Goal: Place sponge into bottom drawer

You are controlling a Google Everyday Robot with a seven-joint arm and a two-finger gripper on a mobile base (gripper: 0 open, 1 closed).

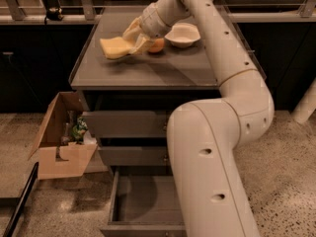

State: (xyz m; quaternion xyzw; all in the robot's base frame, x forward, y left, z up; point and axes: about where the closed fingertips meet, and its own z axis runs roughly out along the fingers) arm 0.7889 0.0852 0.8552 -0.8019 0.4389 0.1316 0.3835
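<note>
The pale yellow sponge (114, 47) is over the left side of the grey cabinet top (148, 73), held slightly above it. My gripper (134, 39) reaches down from the right and is shut on the sponge's right end. The bottom drawer (143, 201) is pulled out below, showing its bare grey floor. My arm's lower link hides the drawer's right part.
A round orange (157, 46) lies just right of the gripper, and a white bowl (182, 33) stands behind it. The two upper drawers (126, 125) are closed. An open cardboard box (59, 144) holding items stands on the floor left of the cabinet.
</note>
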